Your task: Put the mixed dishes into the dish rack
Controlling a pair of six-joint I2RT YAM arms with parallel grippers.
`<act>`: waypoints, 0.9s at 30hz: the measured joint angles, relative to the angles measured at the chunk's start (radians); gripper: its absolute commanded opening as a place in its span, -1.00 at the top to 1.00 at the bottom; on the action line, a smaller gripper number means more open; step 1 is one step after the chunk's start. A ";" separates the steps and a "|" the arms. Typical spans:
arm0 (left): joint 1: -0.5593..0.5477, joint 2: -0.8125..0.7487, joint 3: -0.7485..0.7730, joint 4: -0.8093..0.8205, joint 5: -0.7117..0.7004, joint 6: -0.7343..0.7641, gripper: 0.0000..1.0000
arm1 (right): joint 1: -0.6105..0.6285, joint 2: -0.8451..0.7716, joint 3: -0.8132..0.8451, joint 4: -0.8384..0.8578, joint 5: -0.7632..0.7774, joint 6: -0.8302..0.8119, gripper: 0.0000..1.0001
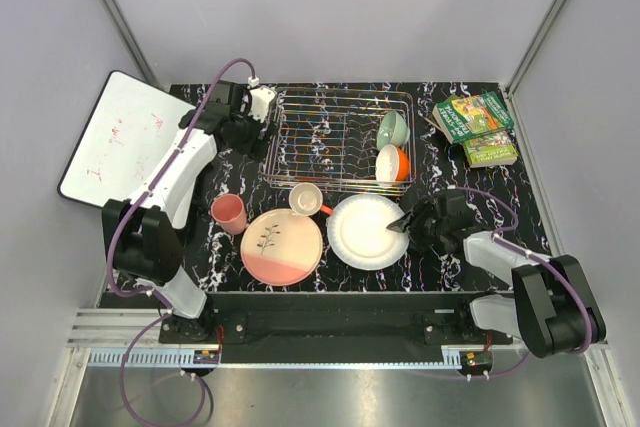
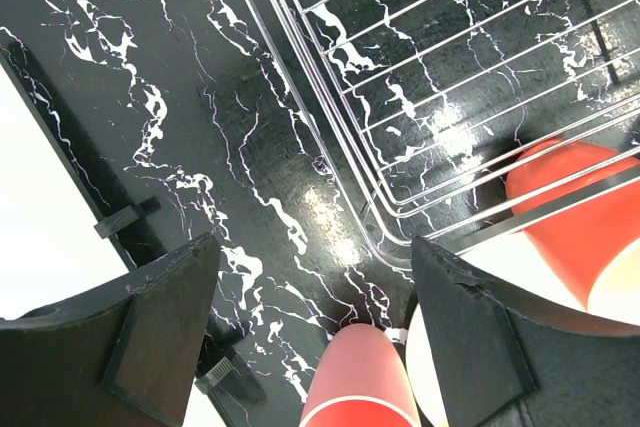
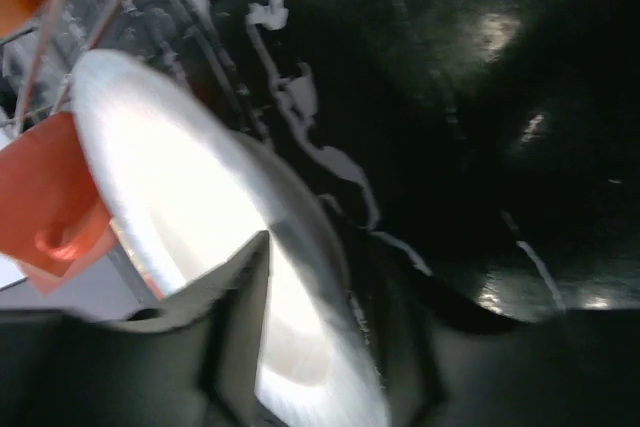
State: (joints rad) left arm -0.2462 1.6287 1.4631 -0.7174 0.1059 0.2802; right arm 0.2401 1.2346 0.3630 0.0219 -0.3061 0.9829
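Tabletop (image 2: 250,167) is showing a glossy black marble-look finish. Dish rack (image 1: 330,137) is showing thin, shiny chrome wire. White plate (image 1: 365,232) is looking smooth and glazed.

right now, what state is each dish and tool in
pale green bowl: racked, on edge
orange-and-white bowl: racked, on edge
orange mug: upright, unracked
pink cup: upright, unracked
pink plate: flat, unracked
white plate: flat, unracked
left tool: open, empty
right tool: at white plate, grip unclear

My left arm (image 1: 178,175) and right arm (image 1: 497,250) wear white shells over black joints; lilac cables (image 1: 122,237) trail along them, fingers (image 2: 160,337) matte black
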 measured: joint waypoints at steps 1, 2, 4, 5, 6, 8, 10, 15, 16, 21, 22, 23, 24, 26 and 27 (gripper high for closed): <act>0.000 0.000 0.000 0.000 -0.001 0.000 -0.62 | 0.000 0.005 0.001 -0.006 -0.001 -0.010 0.31; 0.000 0.000 0.000 0.000 -0.002 0.001 -0.62 | -0.002 0.013 0.001 -0.016 -0.005 -0.010 0.48; 0.001 0.000 0.000 0.000 -0.002 0.001 -0.62 | -0.003 0.029 0.006 -0.018 -0.031 -0.034 0.62; 0.002 0.000 0.000 0.000 -0.002 0.001 -0.61 | -0.003 0.041 0.013 -0.016 -0.056 -0.046 0.67; 0.002 0.000 -0.001 0.001 -0.002 0.001 -0.61 | 0.000 0.051 0.027 -0.016 -0.069 -0.047 0.79; 0.004 -0.001 -0.006 0.003 -0.002 0.001 -0.61 | 0.000 0.064 0.057 -0.007 -0.093 -0.066 0.88; 0.004 -0.003 -0.016 0.005 -0.002 0.001 -0.62 | 0.002 0.062 0.068 -0.017 -0.081 -0.074 0.92; 0.006 -0.003 -0.032 0.005 -0.001 0.001 -0.61 | 0.002 -0.093 0.047 -0.149 -0.027 -0.077 0.97; 0.006 -0.003 -0.032 0.005 -0.001 0.001 -0.61 | 0.002 -0.132 0.043 -0.185 -0.014 -0.079 1.00; 0.006 -0.003 -0.032 0.010 0.003 0.000 -0.61 | 0.003 -0.267 0.053 -0.364 0.041 -0.097 1.00; 0.006 -0.003 -0.032 0.010 0.003 0.000 -0.61 | 0.005 -0.295 0.062 -0.405 0.051 -0.107 1.00; 0.006 -0.003 -0.032 0.010 0.003 0.000 -0.61 | 0.011 -0.323 0.074 -0.445 0.060 -0.117 1.00; 0.006 -0.003 -0.032 0.010 0.003 0.000 -0.61 | 0.019 -0.349 0.090 -0.486 0.069 -0.128 1.00; 0.006 -0.003 -0.032 0.011 0.004 0.000 -0.61 | 0.043 -0.383 0.125 -0.563 0.092 -0.150 1.00; 0.006 -0.003 -0.032 0.011 0.005 0.000 -0.61 | 0.064 -0.391 0.150 -0.604 0.113 -0.159 1.00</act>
State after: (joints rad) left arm -0.2401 1.6260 1.4307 -0.7059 0.1104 0.2802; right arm 0.3042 0.8433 0.5129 -0.5823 -0.1928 0.8234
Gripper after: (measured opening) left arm 0.809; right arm 0.215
